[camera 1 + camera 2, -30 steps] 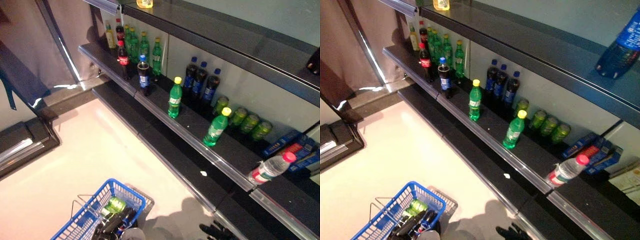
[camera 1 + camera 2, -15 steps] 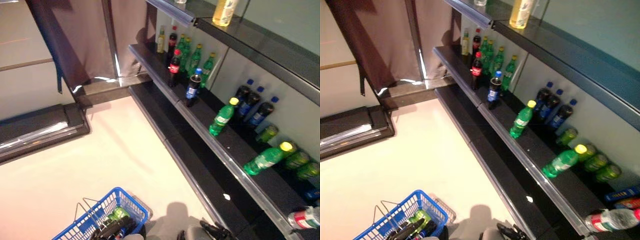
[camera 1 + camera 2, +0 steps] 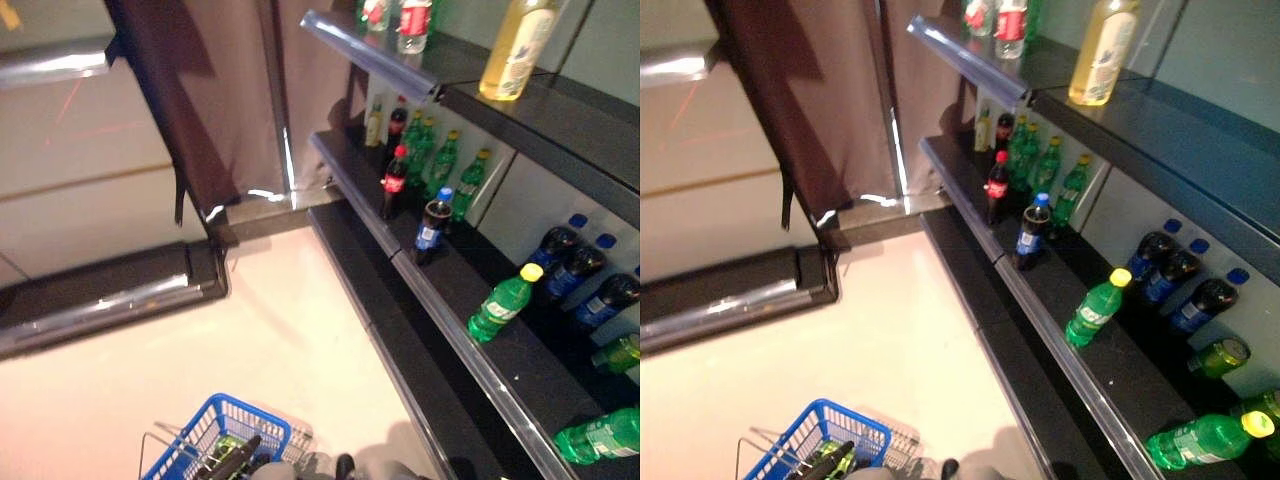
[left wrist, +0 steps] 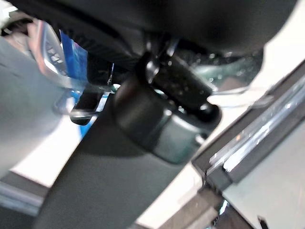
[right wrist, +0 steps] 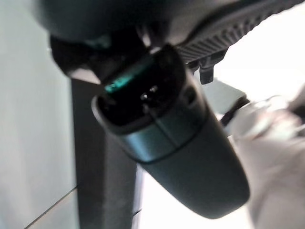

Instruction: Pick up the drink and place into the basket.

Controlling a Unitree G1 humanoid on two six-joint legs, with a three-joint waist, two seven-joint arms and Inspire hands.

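Drinks are stocked on dark shelves along the right of the left eye view: a cola bottle (image 3: 393, 181) and a blue-capped dark bottle (image 3: 432, 225) upright at the middle shelf's front edge, green bottles (image 3: 443, 165) behind them, a yellow-capped green bottle (image 3: 502, 304) further along, and another green bottle (image 3: 603, 436) standing upright at the lower right. A yellow bottle (image 3: 515, 50) is seen on the top shelf. The basket (image 3: 216, 440), blue, hangs from the left hand above the pale floor at the lower edge, well apart from the shelves; a green can and a dark item are already inside it.

Right eye view: the same stock is listed; no hand is seen near any bottle.

Left wrist view: the left hand (image 4: 162, 119) is shown only as dark bulk, with blue basket wire beyond it; it is clenched on the basket's handle.

Right wrist view: the right hand (image 5: 167, 138) likewise; its state cannot be told, and no drink is seen in it.

Step judged: choosing and approaching the next drink. A reach to the shelf front is called for, then a firm grasp round one upright bottle.
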